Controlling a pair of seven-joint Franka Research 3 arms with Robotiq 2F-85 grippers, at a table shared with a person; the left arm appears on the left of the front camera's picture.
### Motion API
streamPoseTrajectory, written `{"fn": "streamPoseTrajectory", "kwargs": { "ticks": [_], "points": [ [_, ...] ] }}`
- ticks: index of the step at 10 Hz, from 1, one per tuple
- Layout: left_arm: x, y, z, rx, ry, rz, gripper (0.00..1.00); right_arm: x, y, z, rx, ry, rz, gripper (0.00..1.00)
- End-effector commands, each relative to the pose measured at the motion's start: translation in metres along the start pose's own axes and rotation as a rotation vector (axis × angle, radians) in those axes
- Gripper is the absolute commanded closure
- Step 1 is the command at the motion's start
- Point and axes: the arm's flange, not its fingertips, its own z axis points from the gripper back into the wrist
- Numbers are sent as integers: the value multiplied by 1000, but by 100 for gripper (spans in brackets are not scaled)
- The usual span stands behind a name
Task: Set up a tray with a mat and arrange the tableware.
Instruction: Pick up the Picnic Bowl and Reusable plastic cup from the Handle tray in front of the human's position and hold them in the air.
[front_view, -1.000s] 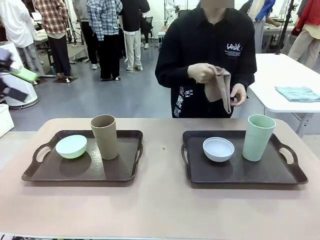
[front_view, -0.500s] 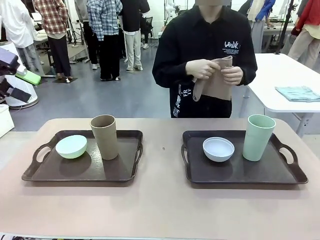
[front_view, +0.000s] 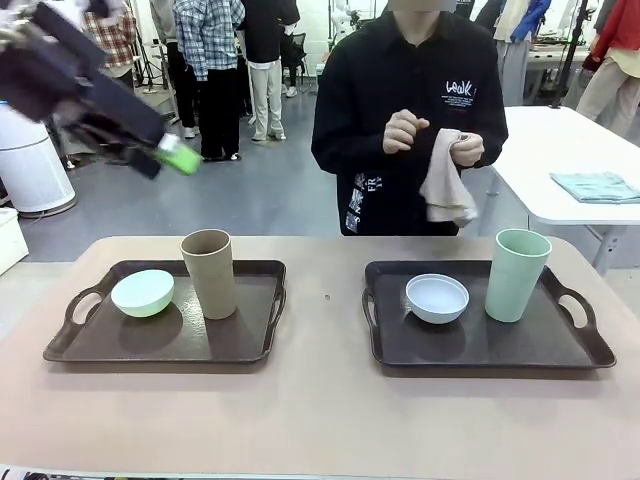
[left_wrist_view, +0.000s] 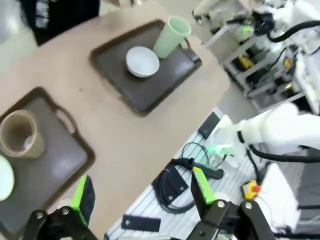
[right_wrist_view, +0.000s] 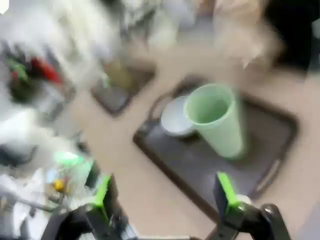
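Tan tall handleless cup (front_view: 209, 272), mint green round bowl (front_view: 142, 292) on left dark brown tray (front_view: 232, 338), below raised left pincer (front_view: 160, 160), jaws apart; that arm nearer. Right pincer (right_wrist_view: 164, 192), jaws apart, above upright pale green cup (right_wrist_view: 216, 120), bluish-white bowl (right_wrist_view: 175, 117) beside. Beige cloth mat (front_view: 443, 185) in person's hands (front_view: 405, 131).

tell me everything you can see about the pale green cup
The pale green cup is tall, handleless, slightly wider at the rim, matte like plastic, and looks empty. It stands upright on the right-hand dark brown tray, near its right handle, beside the pale bluish white bowl without touching it. Nothing else touches it.
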Motion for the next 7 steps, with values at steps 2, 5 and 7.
{"fn": "streamPoseTrajectory", "kwargs": {
  "ticks": [2, 5, 7],
  "points": [
    [-20, 28, 26, -22, -6, 62, 0, 12, -5, 16, 27, -106, -117, 0],
    [-20, 28, 26, -22, -6, 62, 0, 12, -5, 16, 27, -106, -117, 0],
    [9, 26, -2, 30, -34, 77, 0, 19, -22, 5, 102, -114, 136, 0]
  ]
}}
